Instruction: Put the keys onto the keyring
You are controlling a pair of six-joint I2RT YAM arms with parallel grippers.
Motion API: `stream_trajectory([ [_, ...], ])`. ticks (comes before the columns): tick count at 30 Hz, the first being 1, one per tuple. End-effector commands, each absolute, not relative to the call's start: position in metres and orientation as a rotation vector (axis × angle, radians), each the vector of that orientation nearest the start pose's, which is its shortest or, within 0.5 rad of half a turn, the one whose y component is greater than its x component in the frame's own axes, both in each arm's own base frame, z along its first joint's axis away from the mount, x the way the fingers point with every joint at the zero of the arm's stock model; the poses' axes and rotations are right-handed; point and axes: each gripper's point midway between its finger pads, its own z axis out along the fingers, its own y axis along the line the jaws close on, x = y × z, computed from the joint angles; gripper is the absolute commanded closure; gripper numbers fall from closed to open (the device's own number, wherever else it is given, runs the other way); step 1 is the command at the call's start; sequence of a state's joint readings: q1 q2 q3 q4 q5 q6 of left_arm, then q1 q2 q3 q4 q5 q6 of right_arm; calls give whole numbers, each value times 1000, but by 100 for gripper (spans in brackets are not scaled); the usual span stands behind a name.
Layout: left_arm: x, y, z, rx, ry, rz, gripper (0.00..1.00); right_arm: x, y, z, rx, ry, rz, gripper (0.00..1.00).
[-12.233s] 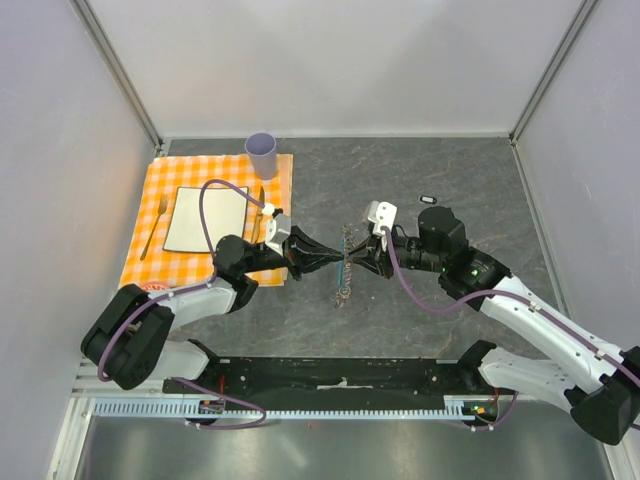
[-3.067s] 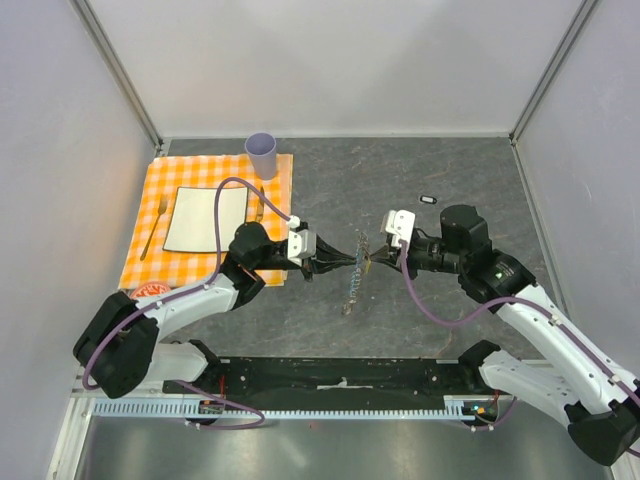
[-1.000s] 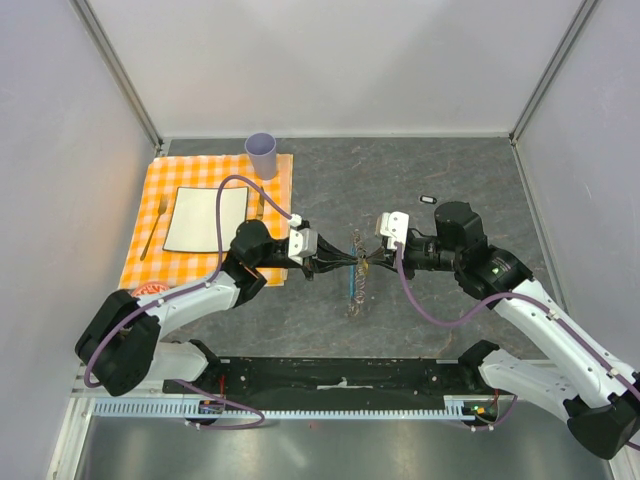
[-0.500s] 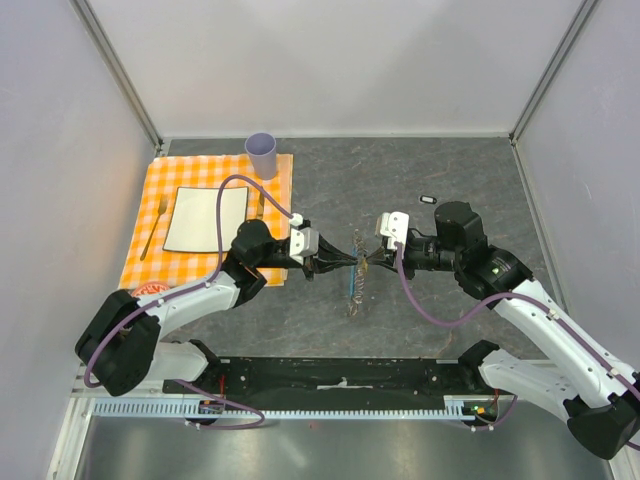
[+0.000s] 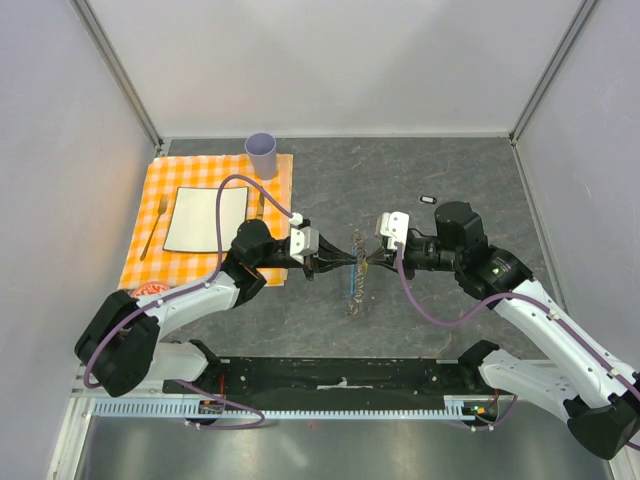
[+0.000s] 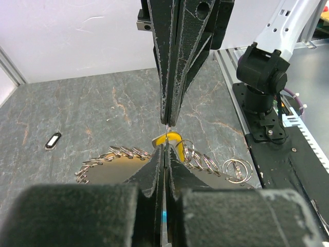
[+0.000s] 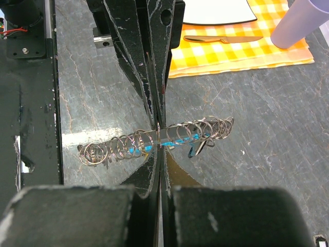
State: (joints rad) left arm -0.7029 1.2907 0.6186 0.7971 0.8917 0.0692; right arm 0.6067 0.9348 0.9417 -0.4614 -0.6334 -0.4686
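The keyring (image 5: 355, 276) is a flat grey-brown panel edged with wire coils, with a blue section, held off the table between both grippers. My left gripper (image 5: 349, 261) and right gripper (image 5: 367, 262) meet tip to tip. Each is shut on the keyring at the same spot. In the left wrist view my left gripper (image 6: 165, 149) pinches the keyring (image 6: 115, 153), and a yellow key (image 6: 172, 139) sits just past its tips. In the right wrist view my right gripper (image 7: 159, 143) grips the keyring (image 7: 118, 146), and a dark key (image 7: 198, 149) hangs from it. A black key with a white centre (image 5: 428, 199) lies on the table.
An orange checked placemat (image 5: 150, 250) at the left carries a white plate (image 5: 205, 218), a fork (image 5: 153, 228) and a knife (image 7: 221, 39). A purple cup (image 5: 262, 155) stands at its far corner. White walls enclose the table on three sides.
Nothing has visibly moved in the last second. Since 12 seconds ago both grippers have shifted slightly right with the keyring between them.
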Motion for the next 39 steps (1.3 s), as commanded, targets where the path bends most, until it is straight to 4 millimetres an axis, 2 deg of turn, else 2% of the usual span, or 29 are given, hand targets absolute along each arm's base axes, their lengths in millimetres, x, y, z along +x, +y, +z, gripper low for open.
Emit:
stream_trajectory([
  [1,191,-341,281,1227,885,-1090,98,187,247,278,-1362,1390,743,100],
  [29,188,-343,283,1227,870,-1124,98,186,254,280,-1346,1369,796,100],
  [34,194,-338,279,1223,872,-1045,98,191,246,278,-1324,1405,733,100],
  [39,193,-334,284,1222,846,-1008,98,193,244,276,-1320,1413,718,100],
])
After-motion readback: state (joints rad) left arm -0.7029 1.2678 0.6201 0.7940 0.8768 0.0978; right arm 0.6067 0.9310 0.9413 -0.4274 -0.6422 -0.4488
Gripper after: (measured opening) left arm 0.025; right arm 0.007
